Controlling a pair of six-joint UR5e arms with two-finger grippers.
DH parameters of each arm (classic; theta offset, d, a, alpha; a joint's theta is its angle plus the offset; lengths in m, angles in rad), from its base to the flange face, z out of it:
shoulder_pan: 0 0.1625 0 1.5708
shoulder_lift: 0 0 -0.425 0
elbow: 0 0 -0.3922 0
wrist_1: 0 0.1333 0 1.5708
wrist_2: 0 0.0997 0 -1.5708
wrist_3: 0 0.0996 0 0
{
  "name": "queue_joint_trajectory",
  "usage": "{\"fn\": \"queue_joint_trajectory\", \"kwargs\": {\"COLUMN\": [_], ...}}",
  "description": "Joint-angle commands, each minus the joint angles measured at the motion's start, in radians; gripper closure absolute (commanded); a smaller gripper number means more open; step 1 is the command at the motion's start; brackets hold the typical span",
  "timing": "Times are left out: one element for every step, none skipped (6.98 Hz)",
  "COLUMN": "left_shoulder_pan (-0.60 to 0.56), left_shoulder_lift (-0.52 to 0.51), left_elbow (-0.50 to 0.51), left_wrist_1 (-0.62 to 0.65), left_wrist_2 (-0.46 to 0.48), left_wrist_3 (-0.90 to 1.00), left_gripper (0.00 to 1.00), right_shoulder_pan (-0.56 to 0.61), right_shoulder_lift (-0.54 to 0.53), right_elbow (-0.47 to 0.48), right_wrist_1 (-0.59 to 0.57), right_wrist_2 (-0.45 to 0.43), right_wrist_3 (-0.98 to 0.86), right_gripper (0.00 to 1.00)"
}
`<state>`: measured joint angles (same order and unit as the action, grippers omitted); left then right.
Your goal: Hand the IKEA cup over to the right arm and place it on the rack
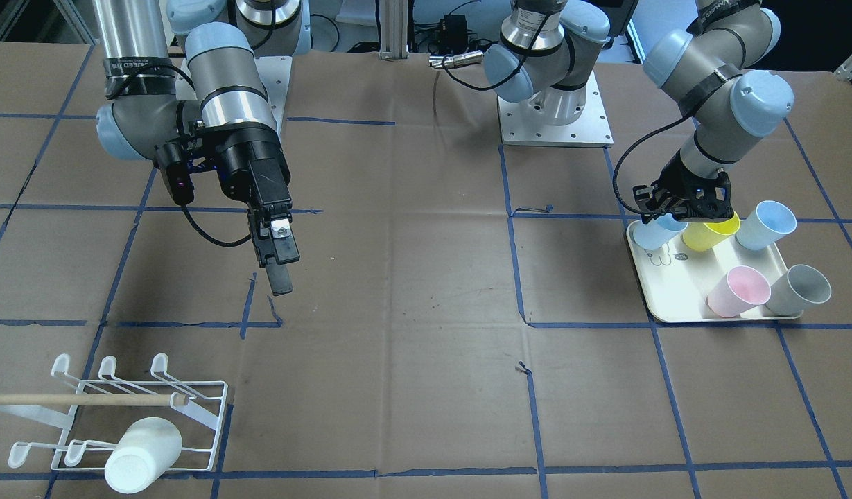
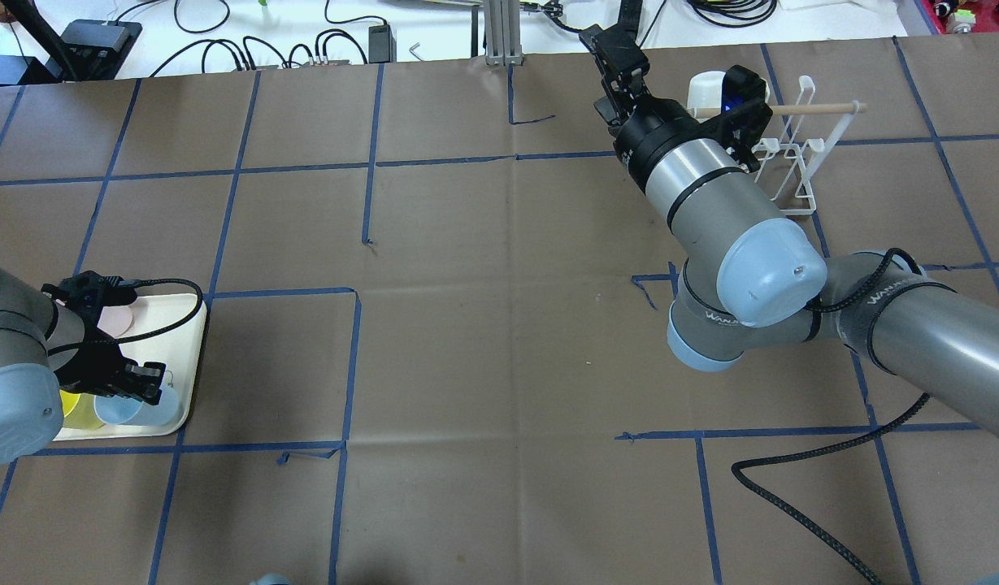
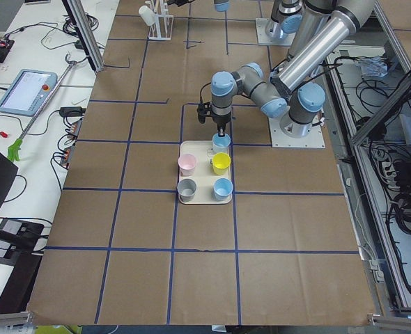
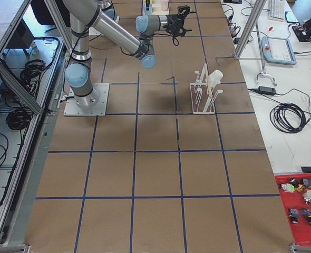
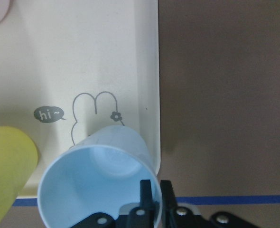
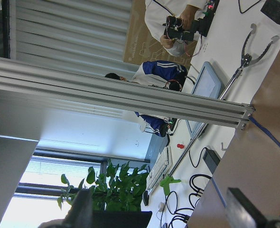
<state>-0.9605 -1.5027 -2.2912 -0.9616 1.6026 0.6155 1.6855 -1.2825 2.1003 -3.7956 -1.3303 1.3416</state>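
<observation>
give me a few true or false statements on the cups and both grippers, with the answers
1. The left gripper has the rim of a light blue cup between its fingers. True.
2. The right gripper holds a cup. False: it is open and empty.
3. A white cup sits on the rack. True.
4. The tray holds three cups. False: five, namely the gripped one, a second light blue cup, a yellow cup, a pink cup and a grey cup.
</observation>
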Motion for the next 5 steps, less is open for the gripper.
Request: {"fn": "queue_joint_trajectory", "kwargs": {"left_shoulder_pan": [-0.009,-0.015,-0.024,-0.038,-0.049], "left_shoulder_lift": [0.009,0.007,-0.008,-0.026,-0.056], "left_elbow": [0.054,0.124,0.244,0.389,0.500], "left_wrist_1": [-0.026,-0.108,-0.223,-0.368,-0.449], "left_wrist_2": [-0.001,-0.003,-0.007,-0.007,-0.007], "left_wrist_3": [-0.005,-0.008,-0.011,-0.019,-0.017], "left_gripper": [1.00,1.00,1.00,1.00,1.00], "right_shoulder_pan": [0.000,0.000,0.000,0.000,0.000], "right_shoulder_lift": [-0.001,-0.004,-0.006,-0.008,-0.014], "right_elbow": [0.000,0.000,0.000,-0.005,-0.005], "right_wrist_1": [-0.003,-0.001,0.001,0.004,0.007], "right_wrist_2": [-0.001,-0.003,-0.004,-0.004,-0.004], "right_wrist_3": [0.007,0.008,0.008,0.008,0.026], "right_gripper": [0.00,0.00,0.00,0.00,0.00]}}
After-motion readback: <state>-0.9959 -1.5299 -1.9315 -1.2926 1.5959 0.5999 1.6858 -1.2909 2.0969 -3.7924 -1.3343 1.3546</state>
